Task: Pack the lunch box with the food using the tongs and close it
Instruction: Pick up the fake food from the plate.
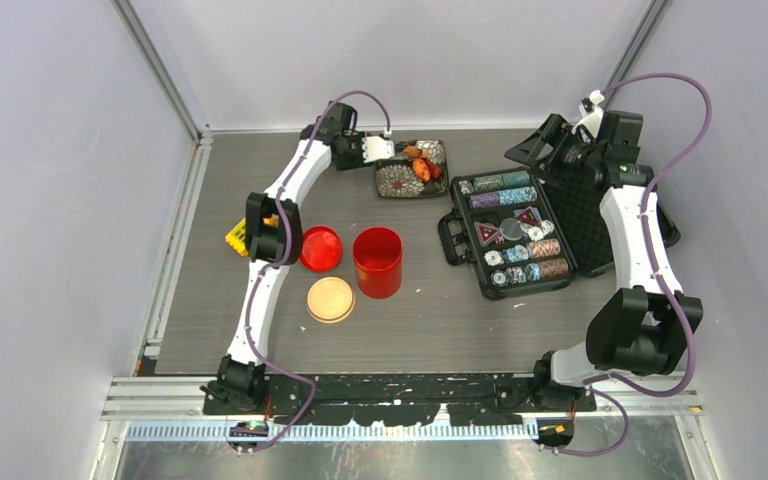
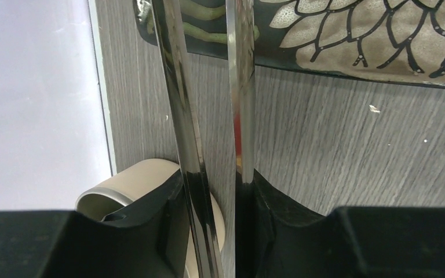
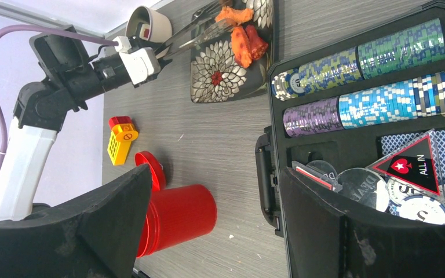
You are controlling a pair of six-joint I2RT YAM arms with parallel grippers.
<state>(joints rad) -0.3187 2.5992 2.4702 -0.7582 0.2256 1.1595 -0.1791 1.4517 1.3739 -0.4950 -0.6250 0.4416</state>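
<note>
My left gripper (image 1: 375, 150) is at the back of the table, shut on the silver tongs (image 2: 186, 121), both slim arms squeezed between its fingers (image 2: 290, 226). The tongs (image 3: 200, 32) reach onto a floral plate (image 1: 395, 182), their tips at the orange food (image 3: 243, 40); I cannot tell if a piece is pinched. The lunch box's cream tub (image 3: 149, 23) stands just behind the left gripper. The open red canister (image 1: 377, 262) stands mid-table, its red lid (image 1: 320, 249) and the beige disc lid (image 1: 330, 299) beside it. My right gripper (image 3: 208, 243) hangs open at the back right, holding nothing.
An open black poker-chip case (image 1: 510, 235) with rows of chips lies right of the canister, below my right arm. A yellow-and-red toy block (image 1: 237, 237) lies near the left arm's elbow. Walls enclose the table on three sides.
</note>
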